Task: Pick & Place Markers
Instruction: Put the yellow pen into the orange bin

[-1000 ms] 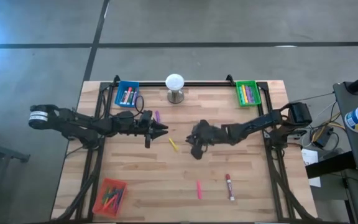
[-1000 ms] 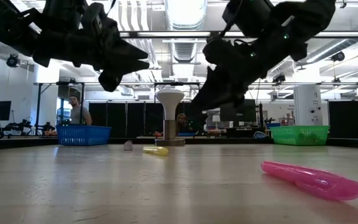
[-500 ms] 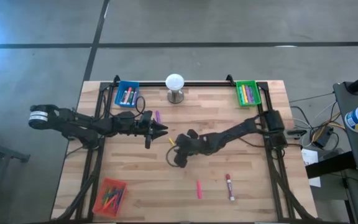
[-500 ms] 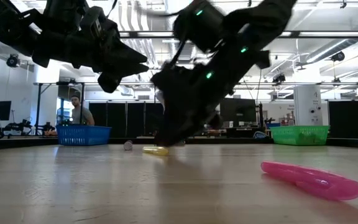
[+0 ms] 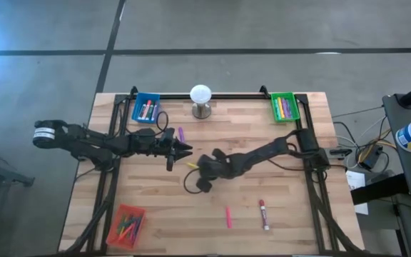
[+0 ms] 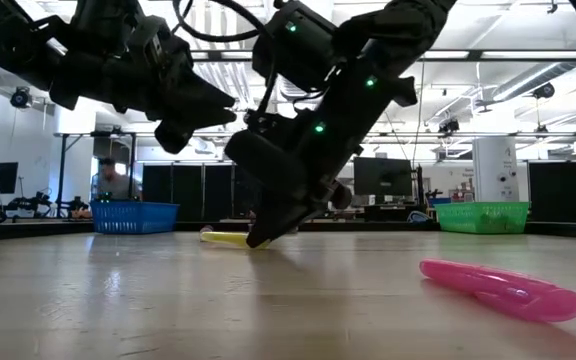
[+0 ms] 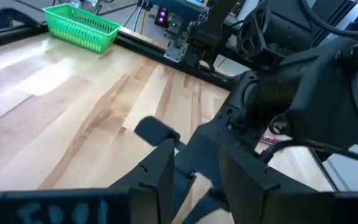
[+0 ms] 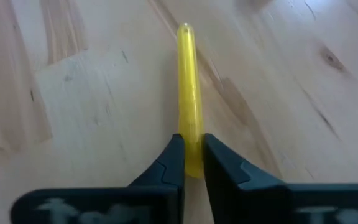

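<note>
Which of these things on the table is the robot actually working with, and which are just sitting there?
Part of the job:
- yellow marker, pinched at one end by the right hand
- pink marker, purple marker and red marker, loose on the table
- markers already in the blue tray, green tray and red tray

Just sitting there:
- white ball on a stand
- left hand, hovering open
</note>
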Tool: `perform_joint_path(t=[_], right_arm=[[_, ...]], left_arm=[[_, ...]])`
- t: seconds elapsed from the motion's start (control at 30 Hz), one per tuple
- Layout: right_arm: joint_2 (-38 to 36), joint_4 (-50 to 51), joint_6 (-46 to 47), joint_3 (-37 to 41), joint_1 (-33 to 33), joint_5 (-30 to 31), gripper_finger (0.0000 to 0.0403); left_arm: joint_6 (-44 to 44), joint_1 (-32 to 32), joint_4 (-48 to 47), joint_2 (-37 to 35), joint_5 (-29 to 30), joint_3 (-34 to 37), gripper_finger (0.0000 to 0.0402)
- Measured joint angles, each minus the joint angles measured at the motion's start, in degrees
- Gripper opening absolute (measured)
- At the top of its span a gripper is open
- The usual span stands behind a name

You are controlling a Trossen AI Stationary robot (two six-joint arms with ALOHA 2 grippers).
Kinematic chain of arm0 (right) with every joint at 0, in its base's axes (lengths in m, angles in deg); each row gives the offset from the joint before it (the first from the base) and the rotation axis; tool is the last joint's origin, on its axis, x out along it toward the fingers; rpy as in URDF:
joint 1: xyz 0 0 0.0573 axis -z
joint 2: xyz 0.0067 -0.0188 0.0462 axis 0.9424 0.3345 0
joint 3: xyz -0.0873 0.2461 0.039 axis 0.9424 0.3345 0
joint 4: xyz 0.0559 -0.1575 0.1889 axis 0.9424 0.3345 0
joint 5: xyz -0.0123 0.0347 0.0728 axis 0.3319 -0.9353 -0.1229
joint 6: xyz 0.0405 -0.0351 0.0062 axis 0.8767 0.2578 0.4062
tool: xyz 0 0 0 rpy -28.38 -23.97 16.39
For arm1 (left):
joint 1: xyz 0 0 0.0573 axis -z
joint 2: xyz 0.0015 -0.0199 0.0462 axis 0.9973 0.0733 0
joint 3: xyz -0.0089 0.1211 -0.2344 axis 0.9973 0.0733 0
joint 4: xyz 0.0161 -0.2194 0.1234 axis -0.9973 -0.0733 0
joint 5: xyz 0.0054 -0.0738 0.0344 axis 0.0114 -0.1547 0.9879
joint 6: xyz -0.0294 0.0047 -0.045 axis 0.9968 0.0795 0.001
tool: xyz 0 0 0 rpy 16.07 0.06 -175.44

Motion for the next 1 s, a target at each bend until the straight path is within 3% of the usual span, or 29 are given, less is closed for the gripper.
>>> perform_joint_path(t=[0.2, 0.37, 0.63, 0.8, 1.0], right_arm=[[-2.99, 0.55, -3.36, 3.52, -0.02, -0.55, 0.003], [-8.87, 0.16, -4.38, 11.11, -0.02, -0.68, 0.0037], [-22.45, -11.6, -8.88, 23.42, -0.02, 0.46, 0.0037], [-28.03, -17.38, -13.93, 25.43, -0.02, 1.42, 0.0038], [-28.66, -17.67, -18.76, 24.25, 0.11, 2.41, 0.0038]], left_arm=[[1.47, 0.0, -0.03, -0.02, 0.21, 0.03, 0.0119], [1.51, 0.0, 0.02, -0.13, 0.31, 0.03, 0.0119], [1.6, -0.02, -0.67, -0.11, -3.5, 0.05, 0.0119], [1.53, 0.09, -0.96, -0.12, -4.92, 0.03, 0.0119], [0.4, 0.17, -1.01, -0.11, -4.85, -0.24, 0.0119]])
